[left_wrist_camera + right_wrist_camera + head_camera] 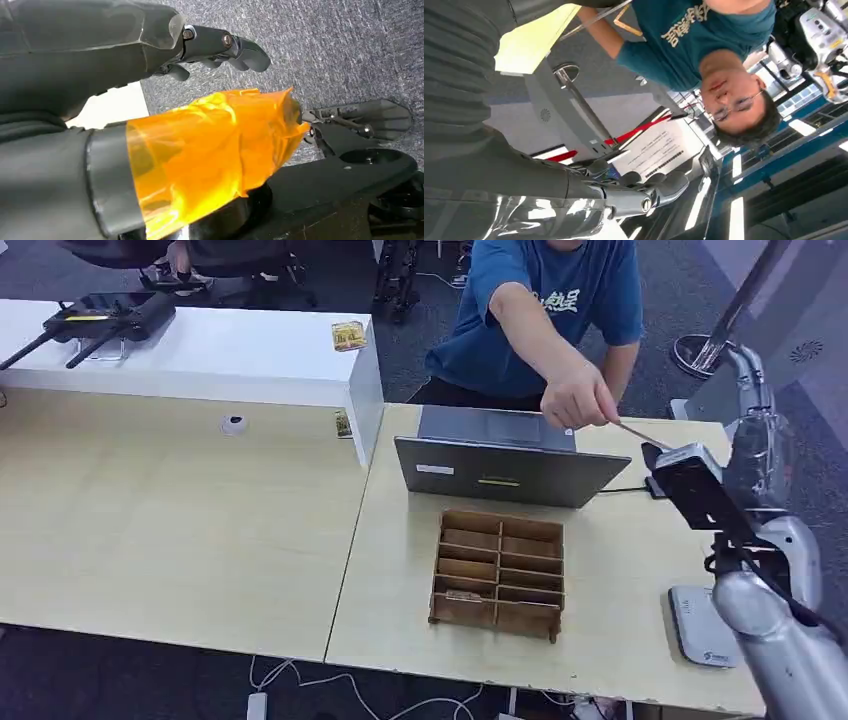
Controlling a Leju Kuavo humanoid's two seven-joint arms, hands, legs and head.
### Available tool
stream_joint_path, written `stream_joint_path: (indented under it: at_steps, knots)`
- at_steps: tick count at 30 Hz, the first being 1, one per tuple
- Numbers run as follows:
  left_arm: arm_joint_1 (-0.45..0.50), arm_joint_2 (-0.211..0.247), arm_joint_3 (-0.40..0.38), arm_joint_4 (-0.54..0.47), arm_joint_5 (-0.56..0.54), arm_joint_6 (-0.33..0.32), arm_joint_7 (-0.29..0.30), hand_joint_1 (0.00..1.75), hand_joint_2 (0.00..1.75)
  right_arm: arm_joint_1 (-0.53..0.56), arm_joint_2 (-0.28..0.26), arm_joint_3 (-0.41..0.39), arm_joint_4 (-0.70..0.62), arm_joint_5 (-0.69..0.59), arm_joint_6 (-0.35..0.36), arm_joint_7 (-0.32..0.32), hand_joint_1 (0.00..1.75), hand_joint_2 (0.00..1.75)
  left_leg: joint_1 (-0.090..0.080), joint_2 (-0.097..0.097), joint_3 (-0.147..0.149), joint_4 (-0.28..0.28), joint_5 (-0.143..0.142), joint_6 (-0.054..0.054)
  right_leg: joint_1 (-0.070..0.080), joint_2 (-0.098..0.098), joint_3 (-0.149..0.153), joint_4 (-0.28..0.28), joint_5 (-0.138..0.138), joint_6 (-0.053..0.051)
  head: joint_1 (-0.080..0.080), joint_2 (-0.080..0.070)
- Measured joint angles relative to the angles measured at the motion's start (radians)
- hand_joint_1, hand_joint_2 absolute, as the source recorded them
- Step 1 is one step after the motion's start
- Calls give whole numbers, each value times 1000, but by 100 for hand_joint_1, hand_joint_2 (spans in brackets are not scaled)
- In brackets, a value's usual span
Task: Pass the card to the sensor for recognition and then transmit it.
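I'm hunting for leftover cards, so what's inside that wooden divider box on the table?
The wooden box shows mostly bare compartments; one lower-left slot holds something small and flat, too blurred to identify. The near walls hide the front slots' floors.

Person's hand [578, 400] — card [640, 435] pinched

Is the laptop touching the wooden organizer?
Apart. In the head view a strip of bare table shows between the laptop's lower edge and the organizer's back wall.
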Motion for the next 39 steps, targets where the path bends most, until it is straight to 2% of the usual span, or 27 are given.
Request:
stream_joint_path:
  at_steps: [9, 29, 30, 31, 39]
  knots:
    - [0, 0, 0, 0, 0, 0, 0, 0, 0, 21, -34, -38, -15, -7, 4, -1, 0, 175, 0, 0, 0, 0, 0, 0, 0, 0, 0, 0, 0, 0, 0, 0]
    - [0, 0, 0, 0, -3, 1, -2, 0, 0, 37, -40, -41, -16, 0, 18, -5, 0, 175, 0, 0, 0, 0, 0, 0, 0, 0, 0, 0, 0, 0, 0, 0]
    - [0, 0, 0, 0, -3, 1, -2, 0, 0, 37, -40, -41, -16, 2, 18, -7, 38, 175, 0, 0, 0, 0, 0, 0, 0, 0, 0, 0, 0, 0, 0, 0]
    - [0, 0, 0, 0, -3, 1, -2, 0, 0, 38, -40, -41, -16, 5, 18, -8, 171, 175, 0, 0, 0, 0, 0, 0, 0, 0, 0, 0, 0, 0, 0, 0]
    - [0, 0, 0, 0, -6, 0, -6, 0, 0, 49, -40, -41, -22, 25, 4, -21, 175, 175, 0, 0, 0, 0, 0, 0, 0, 0, 0, 0, 0, 0, 0, 0]
